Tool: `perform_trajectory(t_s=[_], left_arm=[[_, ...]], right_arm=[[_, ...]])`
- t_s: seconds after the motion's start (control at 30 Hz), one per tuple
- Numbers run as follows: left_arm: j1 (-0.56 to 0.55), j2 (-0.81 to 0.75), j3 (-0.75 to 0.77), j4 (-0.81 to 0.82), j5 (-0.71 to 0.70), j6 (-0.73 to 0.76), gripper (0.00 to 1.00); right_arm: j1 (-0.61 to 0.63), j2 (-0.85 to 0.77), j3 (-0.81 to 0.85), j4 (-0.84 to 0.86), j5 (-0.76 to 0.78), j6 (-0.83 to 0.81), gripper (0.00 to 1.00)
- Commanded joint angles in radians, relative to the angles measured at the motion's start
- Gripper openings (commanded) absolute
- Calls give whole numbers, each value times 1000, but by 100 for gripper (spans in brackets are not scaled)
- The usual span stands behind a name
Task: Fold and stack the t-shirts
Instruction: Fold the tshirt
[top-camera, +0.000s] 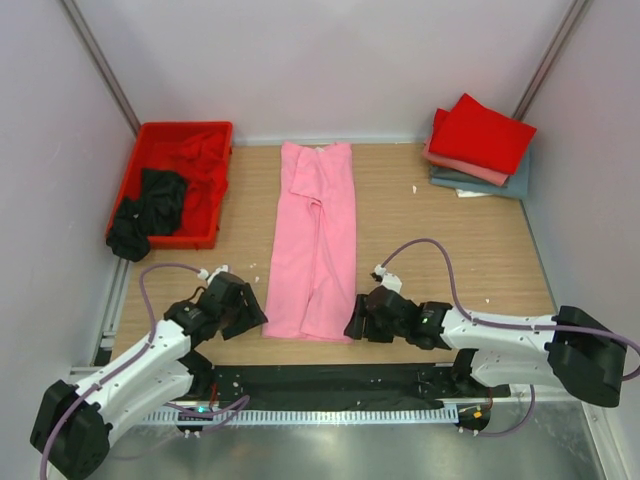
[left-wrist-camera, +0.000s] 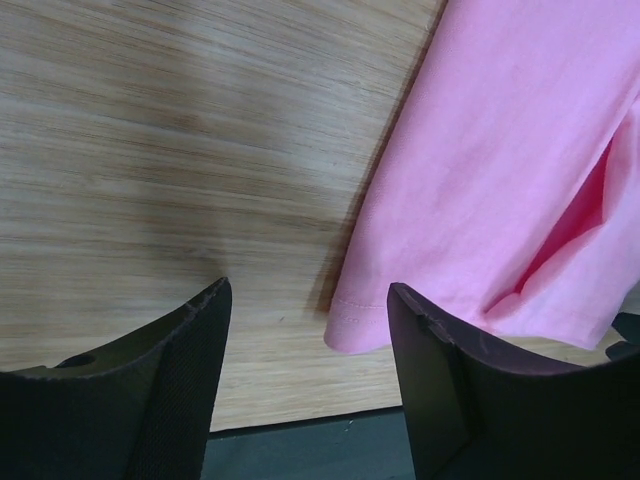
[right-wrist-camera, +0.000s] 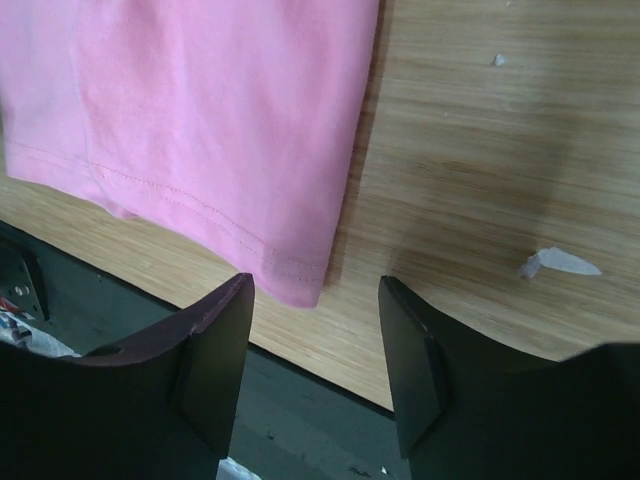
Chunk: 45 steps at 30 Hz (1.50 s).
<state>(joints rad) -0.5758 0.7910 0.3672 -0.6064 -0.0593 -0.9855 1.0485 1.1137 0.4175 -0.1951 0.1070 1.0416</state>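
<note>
- Nearest the lens, my left arm (top-camera: 130, 375) and right arm (top-camera: 510, 335) reach from the near edge toward one shirt's hem.
- Under everything is the wooden bench (top-camera: 450, 250).
- Down its middle lies the pink t-shirt (top-camera: 315, 240), a long narrow strip with its sides turned in, hem toward me and collar far.
- At far left the red tray (top-camera: 187, 126) holds a black shirt (top-camera: 150, 205) and a red shirt (top-camera: 200, 155), both crumpled.
- At the far right corner sits the folded stack (top-camera: 480, 145), red on top.
- My left claw (left-wrist-camera: 308, 300) is spread and empty, with the left hem corner (left-wrist-camera: 350, 335) lying in its gap.
- My right claw (right-wrist-camera: 315, 285) is spread and empty too, framing the right hem corner (right-wrist-camera: 300, 285).
- I judge the step is pinching both corners to carry the hem up to the collar.
- To do it well, I should slide a finger under every layer, bite equally deep on both sides, then lift together so the strip stays square.
- One white scrap (right-wrist-camera: 558, 263) lies beside my right claw, so I should keep it out of the fold.
</note>
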Motion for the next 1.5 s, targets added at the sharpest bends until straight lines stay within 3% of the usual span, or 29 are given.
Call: perform_trajectory(t_s=[0.0,0.2,0.37,0.5,0.67,0.93,1.07,1.3,1.33,1.37,1.43,1.47], left_arm=[[-6,-13,-14,72,-1,-16,64],[-13,28,-42,112,6,-18,59],[-22,62,-56,148,7,-22,53],[-35,65,-65,158,9,-30,48],[-42,65,-86,191,12,-39,33],[-102,85,-93,237,30,-65,19],[-160,50,-103,235,26,-97,0],[-265,19,-131,209,-11,-186,2],[-272,25,-129,195,-14,-188,23],[-275,34,-120,188,-16,-188,37],[-283,37,-113,146,-16,-193,55],[-286,33,-113,134,-19,-202,57]], right_arm=[[19,11,-20,54,13,57,58],[21,35,-29,62,19,63,46],[21,73,-28,86,19,60,43],[22,92,-31,95,14,60,31],[21,101,-45,109,14,66,18],[21,71,-45,62,46,49,12],[21,17,-31,-33,75,34,1],[21,-97,-69,-144,103,41,1],[21,-101,-72,-144,103,43,1],[21,-101,-75,-141,105,46,1],[21,-91,-75,-129,99,46,1],[21,-84,-77,-124,96,47,1]])
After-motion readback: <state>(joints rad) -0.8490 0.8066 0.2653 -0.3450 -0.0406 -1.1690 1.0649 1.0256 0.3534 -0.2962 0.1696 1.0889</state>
